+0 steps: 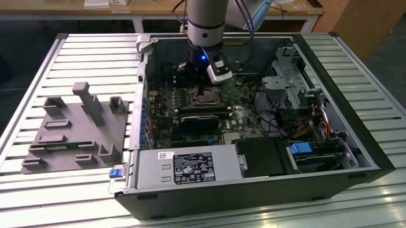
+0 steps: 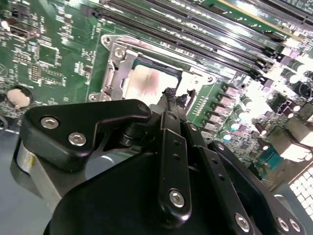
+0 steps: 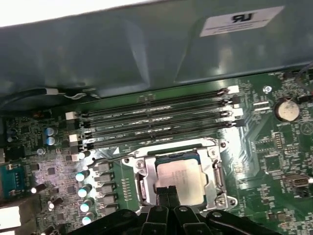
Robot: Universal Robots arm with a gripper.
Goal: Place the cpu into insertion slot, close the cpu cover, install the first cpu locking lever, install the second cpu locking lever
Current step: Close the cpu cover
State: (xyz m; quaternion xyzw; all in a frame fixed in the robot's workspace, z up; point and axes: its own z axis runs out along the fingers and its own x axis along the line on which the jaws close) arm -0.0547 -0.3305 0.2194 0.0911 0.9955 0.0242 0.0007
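Exterior view: the arm's gripper hangs straight down inside the open computer case, directly above the insertion slot on the green motherboard. Second wrist view: one cpu lies flat in the insertion slot, silvery top up, square with no long axis, framed by one cpu cover lying level. The empty fingertips, pinched nearly together, sit just over its edge. First wrist view: four memory slots run parallel just beside the cpu.

Grey fixture block beside computer case
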